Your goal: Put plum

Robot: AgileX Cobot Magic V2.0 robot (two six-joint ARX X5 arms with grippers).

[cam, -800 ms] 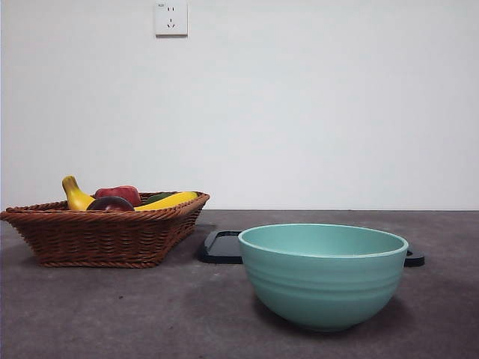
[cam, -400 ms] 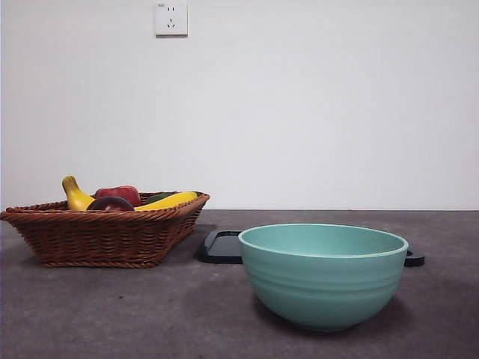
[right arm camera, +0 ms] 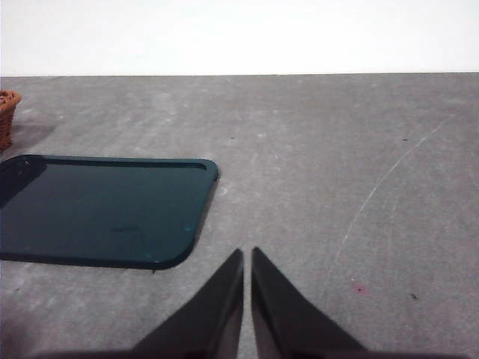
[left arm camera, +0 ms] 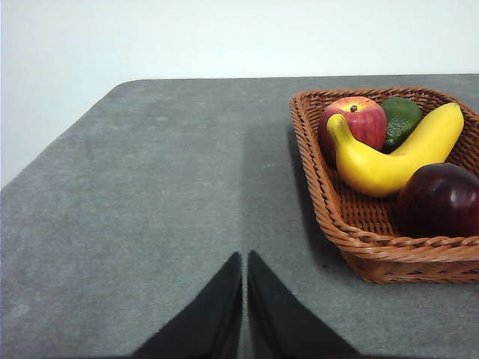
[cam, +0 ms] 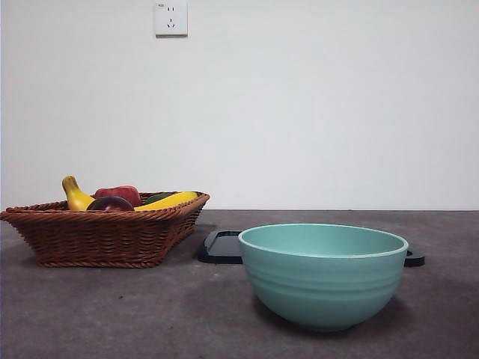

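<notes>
Nothing begun yet. The plum (left arm camera: 440, 199) sits in the wicker basket (left arm camera: 389, 250) beside the banana (left arm camera: 393, 153) and red apple (left arm camera: 353, 123), untouched. Left hand (left arm camera: 245, 263) hangs over bare desk (left arm camera: 150, 202) just beside the basket, its tips pressed together, holding nothing. Right hand (right arm camera: 247, 259) likewise closed and empty, near the dark tray (right arm camera: 97, 209). Everything remains: reach, grasp, carry, set down.

Hard to make out: the task names no destination. The green bowl (cam: 323, 273) hides most of the tray in front view; the basket rim covers the plum's lower half.
</notes>
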